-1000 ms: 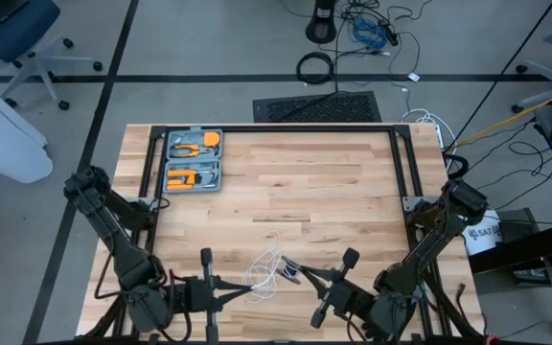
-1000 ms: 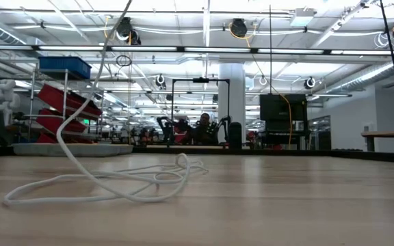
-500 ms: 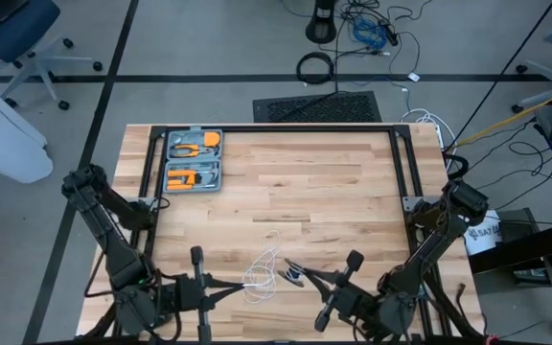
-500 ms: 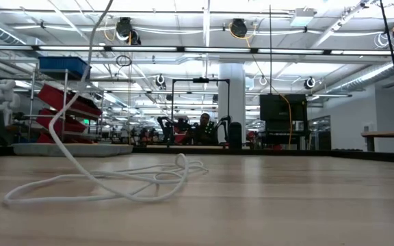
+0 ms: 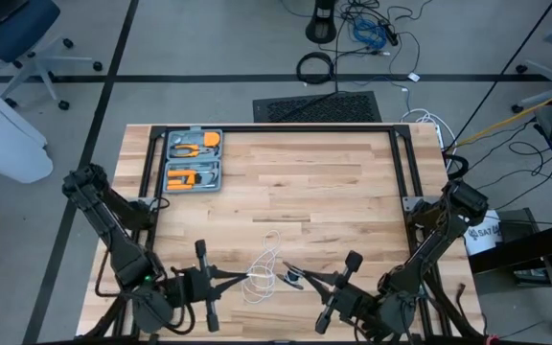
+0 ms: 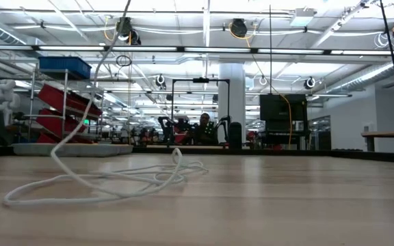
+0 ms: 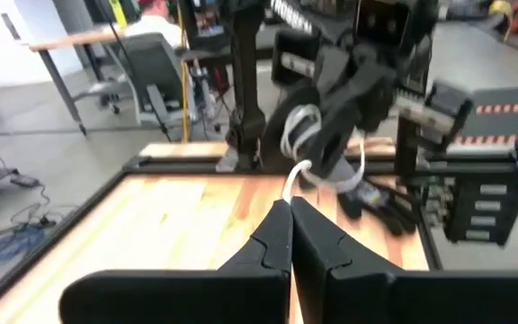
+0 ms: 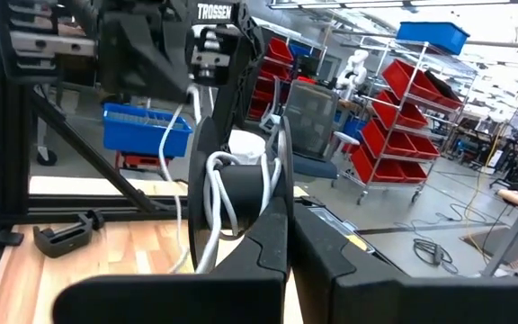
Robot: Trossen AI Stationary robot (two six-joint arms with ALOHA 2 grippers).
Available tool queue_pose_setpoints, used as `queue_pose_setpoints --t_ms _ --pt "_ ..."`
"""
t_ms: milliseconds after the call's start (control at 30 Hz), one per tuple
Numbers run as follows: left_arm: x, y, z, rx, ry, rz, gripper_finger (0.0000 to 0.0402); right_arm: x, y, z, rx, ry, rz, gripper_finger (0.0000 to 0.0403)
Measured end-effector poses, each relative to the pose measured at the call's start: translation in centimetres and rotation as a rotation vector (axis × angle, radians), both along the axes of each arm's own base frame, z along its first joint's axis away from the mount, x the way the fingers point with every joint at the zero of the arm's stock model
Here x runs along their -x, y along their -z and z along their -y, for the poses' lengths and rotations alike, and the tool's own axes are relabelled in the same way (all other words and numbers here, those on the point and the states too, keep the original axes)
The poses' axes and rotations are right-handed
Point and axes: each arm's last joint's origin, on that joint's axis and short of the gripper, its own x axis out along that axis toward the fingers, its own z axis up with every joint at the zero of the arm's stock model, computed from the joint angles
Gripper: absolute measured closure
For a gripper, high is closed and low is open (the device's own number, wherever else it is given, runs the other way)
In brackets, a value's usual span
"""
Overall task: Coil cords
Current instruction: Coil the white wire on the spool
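Observation:
The thin white cord (image 5: 268,257) lies in loose loops (image 6: 115,181) on the wooden table near its front edge. One strand (image 6: 91,82) rises from them out of the low view's top. My left gripper (image 5: 249,280) is shut on the cord above the table. Just right of it, my right gripper (image 5: 290,275) is shut on the small round reel (image 8: 241,193), which has a few white turns around its black hub. The left wrist view shows the reel (image 7: 308,130) straight ahead of my left gripper (image 7: 290,205). My left gripper pinches one strand of the cord (image 7: 292,180) between its two fingertips, coming nearly level from the table's left. The strand runs on from the tips to the reel, slightly slack. My right gripper holds the reel at its rim (image 8: 281,180), pinched at the fingertips (image 8: 277,236). The fingers come level from the table's right. The reel is clear of the table, its flat faces upright, and cord hangs down from its hub (image 8: 183,243).
A grey tool case (image 5: 193,160) with orange tools lies open at the far left corner. Black frame rails (image 5: 402,163) run along the table's left, right and far sides. Bare wood lies between the case and the cord.
My left gripper has tipped slightly downward, staying shut on the cord. The rising strand has swayed sideways and back. The cord's loops on the table have shifted a little and one small loop stands slightly higher. My right gripper has kept still with the reel.

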Motion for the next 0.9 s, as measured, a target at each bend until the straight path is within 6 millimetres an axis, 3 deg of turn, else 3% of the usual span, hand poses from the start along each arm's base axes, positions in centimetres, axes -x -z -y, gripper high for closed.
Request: queue_pose_setpoints --t_ms 467,900 --pt "1.6 3.0 -2.3 0.062 -0.128 -0.208 0.0400 0.4 -0.1 -0.6 0.010 -0.076 0.010 0.0403" --pt "3.0 0.8 -3.1 0.101 -0.228 -0.037 0.0400 0.3 0.3 -0.6 0.034 -0.092 -0.015 0.0403"
